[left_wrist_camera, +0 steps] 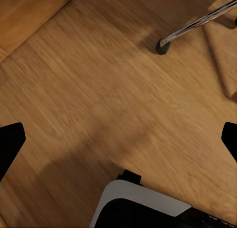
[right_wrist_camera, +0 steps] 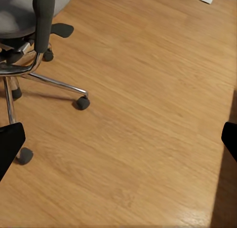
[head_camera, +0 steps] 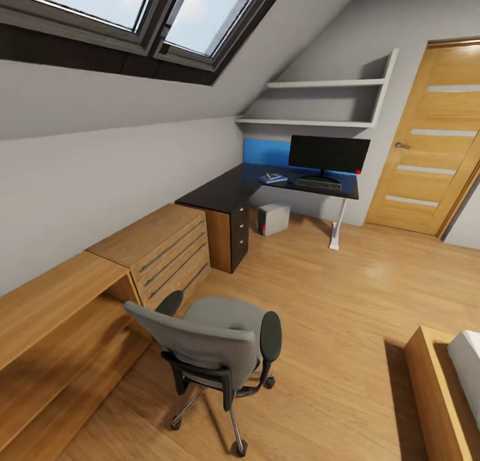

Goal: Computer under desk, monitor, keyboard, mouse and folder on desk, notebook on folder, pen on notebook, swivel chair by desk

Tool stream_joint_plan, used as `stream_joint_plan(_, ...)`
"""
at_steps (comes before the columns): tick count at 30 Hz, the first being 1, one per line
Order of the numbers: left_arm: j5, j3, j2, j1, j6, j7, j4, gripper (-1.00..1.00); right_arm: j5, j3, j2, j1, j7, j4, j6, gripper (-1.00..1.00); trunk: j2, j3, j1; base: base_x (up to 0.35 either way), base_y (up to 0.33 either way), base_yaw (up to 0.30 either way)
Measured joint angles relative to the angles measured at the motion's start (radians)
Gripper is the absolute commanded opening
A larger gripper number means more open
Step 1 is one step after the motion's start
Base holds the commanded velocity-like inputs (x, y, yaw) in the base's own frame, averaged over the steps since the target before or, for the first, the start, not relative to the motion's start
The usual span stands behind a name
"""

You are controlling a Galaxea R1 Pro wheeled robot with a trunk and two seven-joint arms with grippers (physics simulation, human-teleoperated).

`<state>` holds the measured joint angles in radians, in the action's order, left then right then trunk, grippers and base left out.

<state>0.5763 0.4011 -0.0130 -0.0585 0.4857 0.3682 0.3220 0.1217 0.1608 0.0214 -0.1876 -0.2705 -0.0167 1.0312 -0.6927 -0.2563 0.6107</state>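
The grey swivel chair stands on the plank floor close in front of me, its seat bare, well short of the desk. The black L-shaped desk fills the far corner. On it stand the monitor and, in front of it, the keyboard. To their left lies the blue folder with something dark on top. The grey computer sits under the desk. My left gripper hangs open over bare floor near a chair caster. My right gripper is open beside the chair's chrome base.
A light wood drawer unit and low bench run along the left wall. At the lower right is a bed frame, and a wooden door stands right of the desk. My own base appears under the left gripper.
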Motion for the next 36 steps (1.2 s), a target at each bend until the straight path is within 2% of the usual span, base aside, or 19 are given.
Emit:
stream_joint_plan(16, 0.000, 0.002, -0.009, 0.000, 0.000, -0.005, -0.003, 1.00, 0.000, -0.001, -0.002, 0.000, 0.000, -0.001, 0.003, 1.00, -0.112, -0.050, 0.061, 0.000, 0.000, 0.000)
stream_joint_plan(22, 0.001, 0.000, -0.006, 0.001, 0.029, -0.009, -0.049, 1.00, 0.000, -0.002, -0.001, 0.000, -0.001, -0.001, 0.007, 1.00, -0.154, -0.069, 0.084, 0.000, 0.000, 0.000)
stream_joint_plan(26, 0.002, -0.001, -0.004, 0.001, 0.121, -0.010, -0.108, 1.00, 0.000, -0.002, -0.001, 0.000, -0.002, -0.001, 0.010, 1.00, -0.182, -0.082, 0.100, 0.000, 0.000, 0.000)
stream_joint_plan(27, 0.003, -0.001, -0.005, 0.001, 0.157, -0.010, -0.120, 1.00, 0.000, -0.002, -0.001, 0.000, -0.002, -0.001, 0.012, 1.00, -0.189, -0.085, 0.104, 0.000, 0.000, 0.000)
stream_joint_plan(28, 0.003, -0.001, -0.005, 0.001, 0.238, -0.010, -0.140, 1.00, 0.000, -0.003, 0.000, 0.000, -0.002, -0.002, 0.014, 1.00, -0.196, -0.088, 0.107, 0.000, 0.000, 0.000)
stream_joint_plan(31, 0.004, 0.000, -0.006, 0.001, 0.361, -0.011, -0.167, 1.00, -0.001, -0.003, 0.000, 0.000, -0.004, -0.002, 0.014, 1.00, -0.217, -0.097, 0.119, 0.000, 0.000, 0.000)
stream_joint_plan(34, 0.002, 0.002, -0.009, 0.001, 0.472, -0.012, -0.205, 1.00, -0.001, -0.004, 0.000, 0.000, -0.005, -0.002, 0.014, 1.00, -0.238, -0.107, 0.130, 0.000, 0.000, 0.000)
stream_joint_plan(36, 0.000, 0.003, -0.014, 0.001, 0.503, -0.011, -0.219, 1.00, -0.001, -0.004, 0.000, 0.000, -0.006, -0.003, 0.014, 1.00, -0.252, -0.113, 0.138, 0.000, 0.000, 0.000)
